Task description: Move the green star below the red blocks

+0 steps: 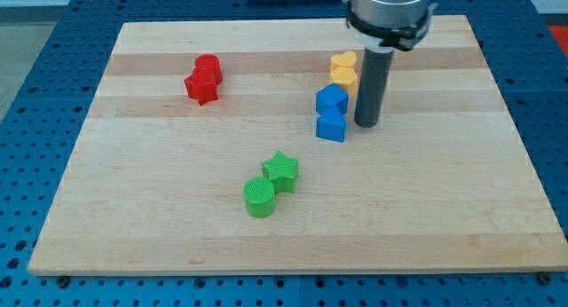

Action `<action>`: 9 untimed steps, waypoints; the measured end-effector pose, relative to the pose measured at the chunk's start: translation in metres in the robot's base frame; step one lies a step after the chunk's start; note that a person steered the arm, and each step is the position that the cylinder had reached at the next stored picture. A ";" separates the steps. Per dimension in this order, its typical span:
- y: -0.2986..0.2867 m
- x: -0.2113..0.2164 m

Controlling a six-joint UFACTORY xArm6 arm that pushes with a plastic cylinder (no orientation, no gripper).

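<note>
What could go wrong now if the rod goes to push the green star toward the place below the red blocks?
My tip stands right beside the blue blocks and yellow blocks; heading left, it may knock them. The green cylinder touches the green star, so a push could drag both along.

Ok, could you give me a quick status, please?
My tip right of blue blocks. Green star untouched, touching green cylinder. Red blocks upper left; path clear.

Bare board between green star (283, 169) and red blocks (203, 79); green cylinder (259, 198) touches star's lower-left.
</note>
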State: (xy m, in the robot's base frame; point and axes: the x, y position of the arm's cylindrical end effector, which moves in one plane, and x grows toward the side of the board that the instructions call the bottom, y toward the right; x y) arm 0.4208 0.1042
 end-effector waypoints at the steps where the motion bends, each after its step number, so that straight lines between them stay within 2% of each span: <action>1: 0.005 0.000; 2: 0.005 0.001; 4: 0.018 0.075; 6: 0.016 0.117; 7: -0.025 0.150; 8: -0.084 0.156; 9: -0.110 0.156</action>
State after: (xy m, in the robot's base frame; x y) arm 0.5767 -0.0057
